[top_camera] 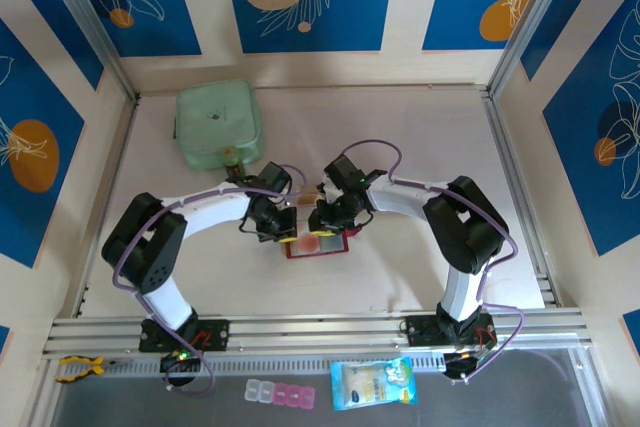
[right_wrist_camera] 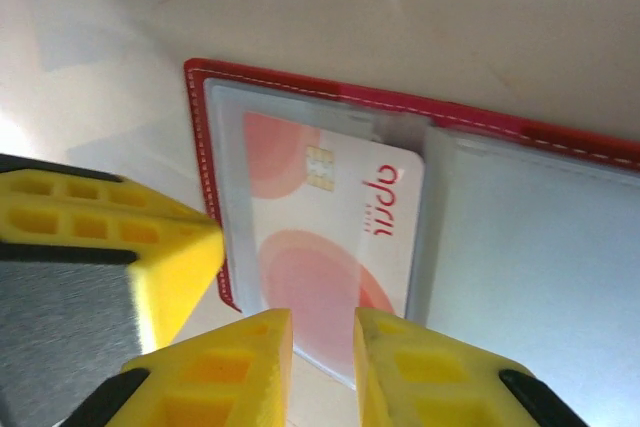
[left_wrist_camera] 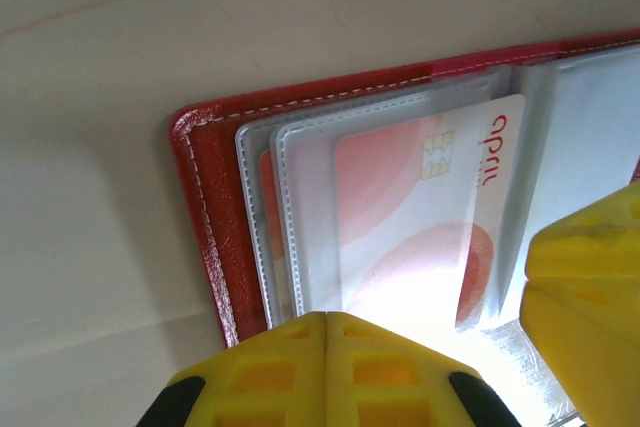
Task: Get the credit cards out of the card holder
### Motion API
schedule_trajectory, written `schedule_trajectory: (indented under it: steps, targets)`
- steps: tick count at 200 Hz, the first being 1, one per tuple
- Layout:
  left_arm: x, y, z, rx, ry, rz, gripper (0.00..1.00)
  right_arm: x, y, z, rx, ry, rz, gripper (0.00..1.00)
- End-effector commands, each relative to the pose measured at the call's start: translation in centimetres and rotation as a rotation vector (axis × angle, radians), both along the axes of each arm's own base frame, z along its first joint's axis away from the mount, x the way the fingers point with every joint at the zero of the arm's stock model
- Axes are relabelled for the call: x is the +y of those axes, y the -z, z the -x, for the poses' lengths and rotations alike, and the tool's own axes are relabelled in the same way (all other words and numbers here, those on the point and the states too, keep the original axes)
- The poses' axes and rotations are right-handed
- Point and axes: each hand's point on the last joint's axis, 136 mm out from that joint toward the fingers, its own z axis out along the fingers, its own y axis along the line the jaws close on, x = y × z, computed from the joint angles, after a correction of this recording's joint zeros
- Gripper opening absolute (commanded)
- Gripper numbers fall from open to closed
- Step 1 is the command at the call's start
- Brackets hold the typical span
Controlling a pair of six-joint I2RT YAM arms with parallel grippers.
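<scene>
The red card holder (top_camera: 318,246) lies open on the table between both arms, its clear pockets facing up (left_wrist_camera: 205,197) (right_wrist_camera: 520,137). A white credit card with pink circles and a chip (left_wrist_camera: 410,217) (right_wrist_camera: 320,237) sits in the top pocket, and its near end pokes past the holder's edge. The edge of another card (left_wrist_camera: 266,217) shows in a pocket beneath. My left gripper (top_camera: 283,230) (left_wrist_camera: 328,319) is shut on the holder's near edge. My right gripper (top_camera: 325,222) (right_wrist_camera: 323,332) stands slightly open, one finger on either side over the card's near end.
A pale green square container (top_camera: 218,125) sits at the back left. On the front ledge below the rail lie a blue packet (top_camera: 372,384), a pill box (top_camera: 280,394) and a yellow clamp (top_camera: 78,367). Bare table stretches to the right of the arms.
</scene>
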Motion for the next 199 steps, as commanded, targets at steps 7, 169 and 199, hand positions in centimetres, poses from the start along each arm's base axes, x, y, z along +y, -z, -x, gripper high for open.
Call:
schedule_trajectory:
  steps: [7,169,199]
  targets:
    - [-0.2,0.8,0.6,0.024,0.032,-0.006,0.0,0.4,0.6,0.8,0.058,-0.011,-0.031,0.24]
    - [1.1,1.6,1.1,0.034,0.031,-0.067,0.0,-1.8,2.2,0.4,0.019,-0.001,0.121,0.24]
    - [0.9,1.2,0.9,0.025,0.028,-0.059,0.0,-1.3,1.5,0.4,-0.005,-0.017,0.102,0.24]
